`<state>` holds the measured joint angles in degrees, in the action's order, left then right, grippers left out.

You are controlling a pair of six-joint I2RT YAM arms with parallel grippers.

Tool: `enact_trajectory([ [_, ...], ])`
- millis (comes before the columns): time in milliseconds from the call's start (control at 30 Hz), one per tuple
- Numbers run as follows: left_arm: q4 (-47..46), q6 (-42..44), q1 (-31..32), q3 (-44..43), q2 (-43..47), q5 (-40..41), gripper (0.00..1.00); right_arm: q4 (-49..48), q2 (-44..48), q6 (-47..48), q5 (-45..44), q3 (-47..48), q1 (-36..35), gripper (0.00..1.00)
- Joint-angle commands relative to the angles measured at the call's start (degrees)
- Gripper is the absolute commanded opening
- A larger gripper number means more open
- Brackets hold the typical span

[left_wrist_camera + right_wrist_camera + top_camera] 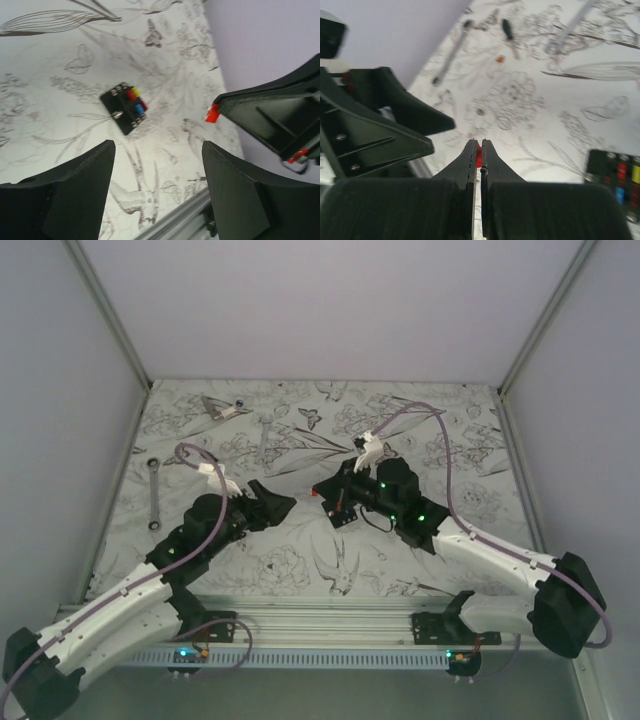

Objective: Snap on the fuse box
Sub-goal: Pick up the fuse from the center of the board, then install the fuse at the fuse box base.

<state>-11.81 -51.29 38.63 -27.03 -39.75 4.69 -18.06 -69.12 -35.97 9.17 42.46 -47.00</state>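
One fuse box point(124, 107) flat, slots upward

Floral-print tabletop point(300, 575); plain pale walls point(330, 300) on three sides.

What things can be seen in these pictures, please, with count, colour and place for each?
fuse box: one, black with coloured fuses, lying flat near the centre.
red piece: one, red, in the right gripper.
left wrench: one, silver, left edge.
far wrench: one, silver, far centre.
small tool: one, grey, far left; kind unclear.
table: one, white with grey flower drawings.
left gripper: one, black, open, facing the right gripper.
right gripper: one, black, shut on the red piece.
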Motion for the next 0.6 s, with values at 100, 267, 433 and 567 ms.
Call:
enact_trajectory([
  [100, 15.9, 6.7, -1.8, -4.7, -4.1, 6.6, 0.79, 34.1, -5.3, 13.8, -12.8, 12.8, -0.4, 0.0],
  [267, 18.8, 7.4, -6.9, -5.3, -7.7, 2.5, 0.91, 46.8, -13.9, 17.3, -17.8, 21.3, -0.4, 0.0],
  [433, 19.4, 7.0, -13.1, -5.7, -13.2, -4.9, 0.99, 54.6, -23.1, 19.4, -21.5, 28.5, -0.4, 0.0],
  [567, 19.8, 7.1, -15.1, -5.7, -15.4, -7.4, 1.0, 58.7, -29.0, 21.1, -23.5, 33.6, -0.5, 0.0],
])
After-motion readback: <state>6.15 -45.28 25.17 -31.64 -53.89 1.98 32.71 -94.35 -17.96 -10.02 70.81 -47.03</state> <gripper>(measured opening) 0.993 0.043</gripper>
